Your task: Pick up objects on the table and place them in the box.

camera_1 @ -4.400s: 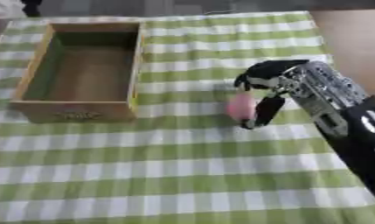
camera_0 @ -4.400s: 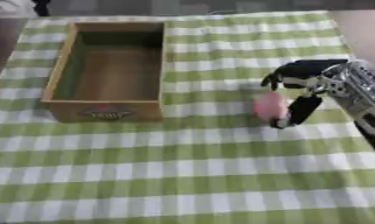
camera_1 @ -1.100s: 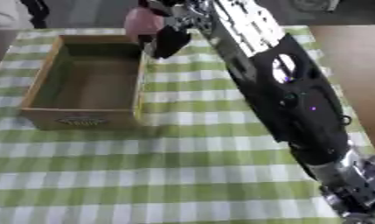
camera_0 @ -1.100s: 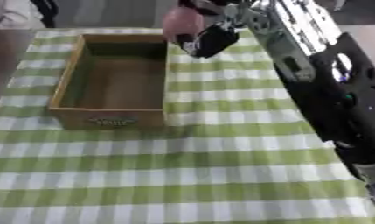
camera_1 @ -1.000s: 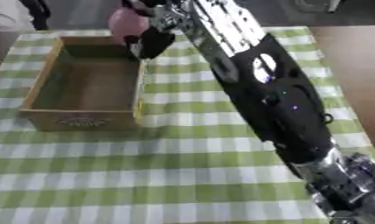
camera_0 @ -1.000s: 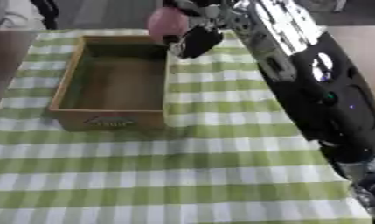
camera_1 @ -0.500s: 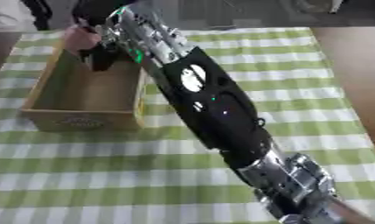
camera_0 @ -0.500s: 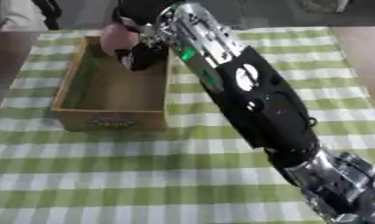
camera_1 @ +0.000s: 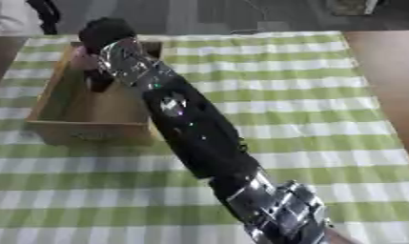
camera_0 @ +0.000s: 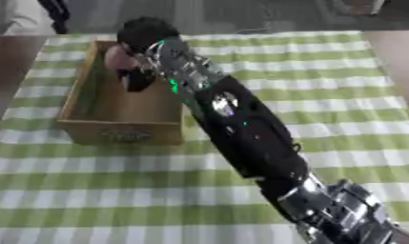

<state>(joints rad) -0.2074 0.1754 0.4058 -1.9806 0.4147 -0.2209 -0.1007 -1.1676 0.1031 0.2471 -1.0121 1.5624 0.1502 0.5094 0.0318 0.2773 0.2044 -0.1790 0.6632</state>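
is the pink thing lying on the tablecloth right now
No, the pink object is held in the right hand over the far end of the wooden box, not on the checked cloth.

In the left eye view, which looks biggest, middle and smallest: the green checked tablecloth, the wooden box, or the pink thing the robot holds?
1. The green-and-white checked tablecloth, spreading across nearly the whole view.
2. The open wooden box.
3. The small pink object, partly hidden by the black right hand curled round it over the box.

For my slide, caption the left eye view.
Right hand holds pink object over the wooden box.
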